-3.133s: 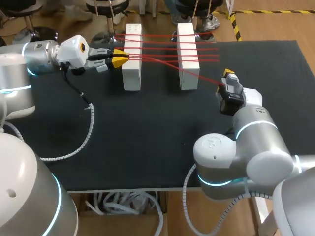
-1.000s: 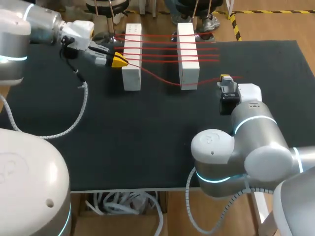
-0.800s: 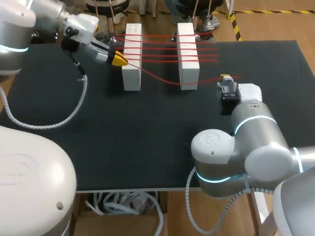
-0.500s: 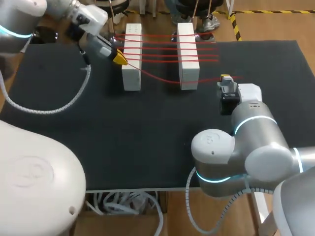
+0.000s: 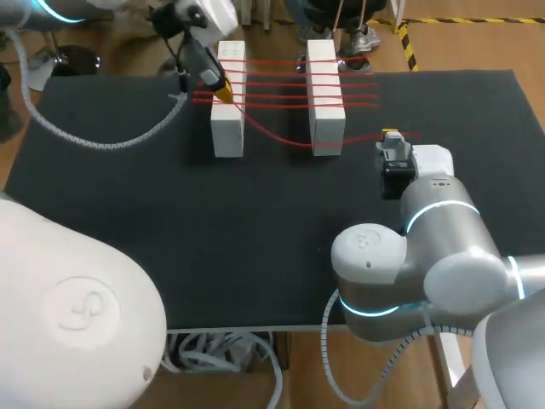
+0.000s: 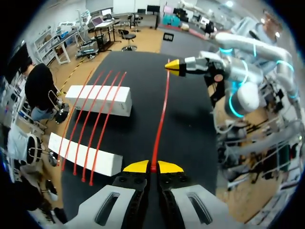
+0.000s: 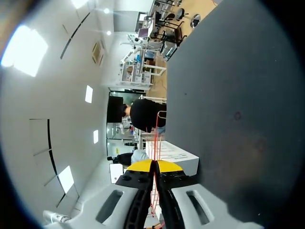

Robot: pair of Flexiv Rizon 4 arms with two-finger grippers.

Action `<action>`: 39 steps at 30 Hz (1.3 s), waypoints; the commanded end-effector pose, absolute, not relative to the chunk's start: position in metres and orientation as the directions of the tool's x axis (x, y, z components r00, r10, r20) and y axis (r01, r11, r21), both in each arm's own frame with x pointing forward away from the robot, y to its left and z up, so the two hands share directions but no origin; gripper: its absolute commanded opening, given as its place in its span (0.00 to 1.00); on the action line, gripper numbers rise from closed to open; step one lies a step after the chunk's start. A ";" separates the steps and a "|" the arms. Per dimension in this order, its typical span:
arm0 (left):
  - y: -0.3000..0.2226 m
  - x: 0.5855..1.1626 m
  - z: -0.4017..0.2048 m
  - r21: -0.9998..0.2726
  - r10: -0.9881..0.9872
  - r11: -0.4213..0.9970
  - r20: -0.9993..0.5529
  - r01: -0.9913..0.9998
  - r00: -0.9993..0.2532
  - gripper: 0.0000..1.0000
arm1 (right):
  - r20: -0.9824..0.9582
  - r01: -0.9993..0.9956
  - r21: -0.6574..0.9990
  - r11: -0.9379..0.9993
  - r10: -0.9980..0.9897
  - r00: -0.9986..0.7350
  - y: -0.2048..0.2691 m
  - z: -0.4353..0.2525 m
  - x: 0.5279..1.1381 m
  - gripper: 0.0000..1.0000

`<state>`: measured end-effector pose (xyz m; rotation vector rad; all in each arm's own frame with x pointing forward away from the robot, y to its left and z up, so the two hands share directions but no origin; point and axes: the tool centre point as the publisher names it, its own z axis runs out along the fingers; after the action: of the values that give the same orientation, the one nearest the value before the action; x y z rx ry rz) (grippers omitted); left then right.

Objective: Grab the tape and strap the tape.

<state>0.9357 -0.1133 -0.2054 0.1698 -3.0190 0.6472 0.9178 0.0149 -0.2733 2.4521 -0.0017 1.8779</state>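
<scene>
1. Yellow-tipped right gripper (image 5: 392, 136), nearest to you on the right arm, low over the black table (image 5: 255, 247). Its fingers are pinched onto one end of the red tape (image 5: 294, 143), and its own wrist view shows the thin strand clamped between the tips.
2. Red tape, loose run. It sags from the right gripper down towards the table and passes the near end of the right white block (image 5: 326, 128). From there it climbs to the left white block (image 5: 227, 136). You cannot tell whether it touches the right block's end.
3. Right white block, lying flat, with several red runs stretched straight across its top.
4. Left white block, parallel to the right one and well apart from it. The same runs cross it.
5. Left gripper (image 5: 223, 90), farthest, over the left white block's top. Its fingers are clenched on the tape, which its wrist view shows leading ahead to the other gripper.
6. Status, by your judgement: grabbing is done and both grippers hold tape. Several turns are strapped. The last run looks slack and not yet drawn tight over the blocks.
</scene>
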 end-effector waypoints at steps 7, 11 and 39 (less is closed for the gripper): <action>-0.123 0.918 -0.209 -0.173 -0.069 0.984 -0.204 -0.034 -0.977 0.00 | 0.963 -0.032 0.043 -0.999 0.033 0.267 0.015 -0.271 0.918 0.00; -0.126 0.915 -0.207 -0.239 -0.056 0.971 -0.156 -0.018 -0.986 0.00 | 0.963 -0.032 0.043 -0.999 0.033 0.267 0.015 -0.271 0.918 0.00; -0.157 0.897 -0.207 -0.311 0.123 0.943 -0.012 0.121 -0.992 0.00 | 0.963 -0.032 0.043 -0.999 0.033 0.267 0.015 -0.271 0.918 0.00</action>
<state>0.8964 -0.1560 -0.2073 -0.1945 -3.0901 0.5026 0.9178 0.0149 -0.2731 2.4524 -0.0014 1.8776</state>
